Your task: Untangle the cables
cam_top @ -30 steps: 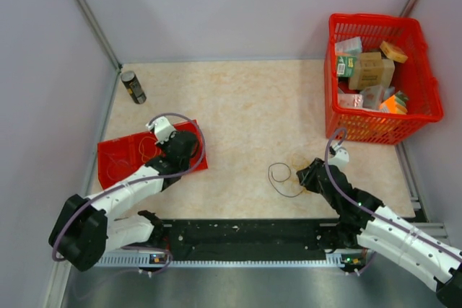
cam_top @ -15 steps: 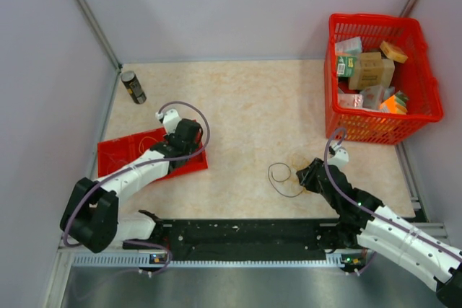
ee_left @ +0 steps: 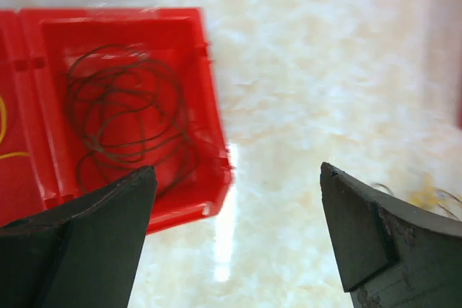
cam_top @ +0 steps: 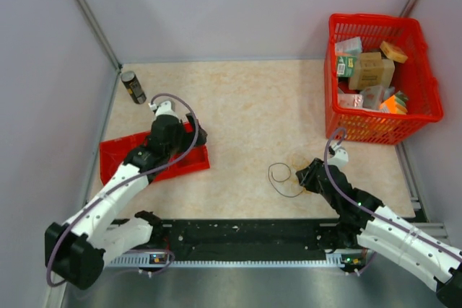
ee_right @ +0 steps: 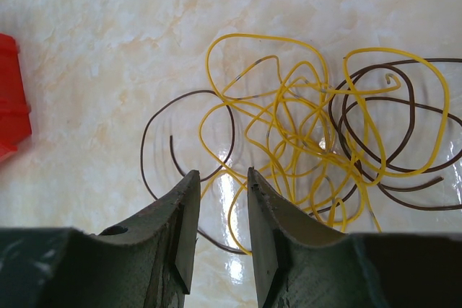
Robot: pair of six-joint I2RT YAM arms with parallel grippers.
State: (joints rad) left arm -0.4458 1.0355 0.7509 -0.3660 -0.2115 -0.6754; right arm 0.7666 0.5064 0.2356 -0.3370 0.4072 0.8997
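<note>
The cables [cam_top: 286, 172] lie near the table's front middle as a loose tangle of thin yellow and dark brown wires [ee_right: 317, 142]. My right gripper [cam_top: 304, 175] hovers low at the tangle's near-left edge. Its jaws [ee_right: 222, 172] stand narrowly open, with a yellow loop lying on the table under the gap and nothing pinched. My left gripper [cam_top: 193, 135] hangs wide open [ee_left: 238, 178] over the right end of the red tray [cam_top: 119, 160]. A coil of dark brown wire [ee_left: 126, 124] rests in the tray's compartment, and a bit of yellow wire [ee_left: 4, 135] shows at the tray's left.
A red basket [cam_top: 421, 115] full of small boxes stands at the back right. A dark can [cam_top: 133, 86] stands at the back left near the wall. A black rail [cam_top: 245, 234] runs along the near edge between the arm bases.
The left gripper has pulled up from the red tray and opened wide, with the arm swinging leftward. The brown coil stays in the tray. The right arm and the tangle have not moved.
</note>
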